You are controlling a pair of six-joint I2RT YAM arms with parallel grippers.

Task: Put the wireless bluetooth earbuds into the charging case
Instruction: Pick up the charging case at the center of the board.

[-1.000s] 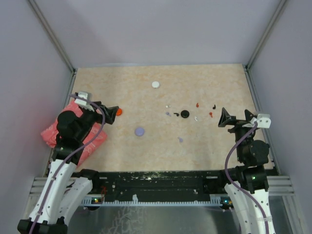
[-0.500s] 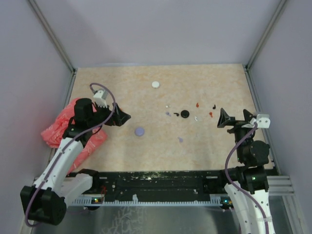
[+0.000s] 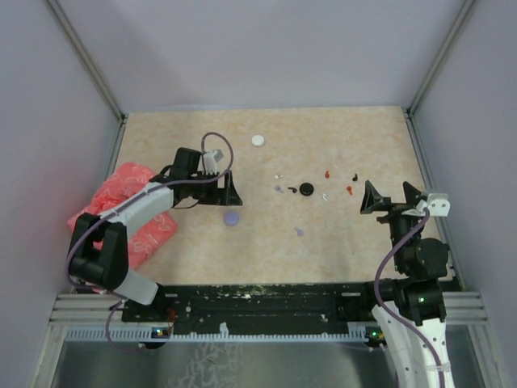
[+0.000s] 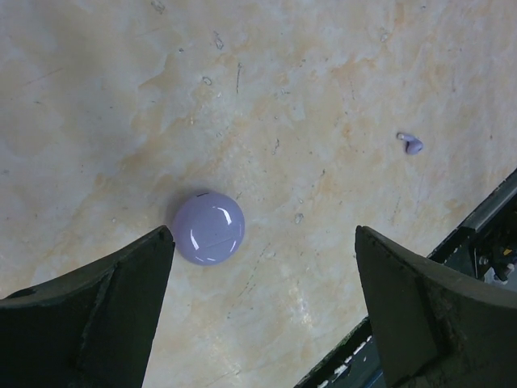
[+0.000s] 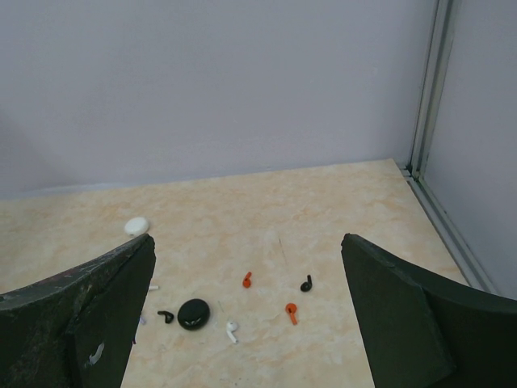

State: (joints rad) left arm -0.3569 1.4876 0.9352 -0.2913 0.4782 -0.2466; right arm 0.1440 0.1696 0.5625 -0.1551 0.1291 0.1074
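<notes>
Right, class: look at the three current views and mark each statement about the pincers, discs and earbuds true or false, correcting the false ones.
1. The left pincer grips the lilac disc. False: it is open, and the disc lies on the table beneath it.
2. The right pincer is open and holds nothing. True.
3. A lilac earbud lies apart from the lilac disc. True.
4. The black disc touches the white disc. False: they lie well apart, with the white one nearer the back wall.
5. Two red earbuds lie loose on the table, right of the black disc in the right wrist view. True.
</notes>
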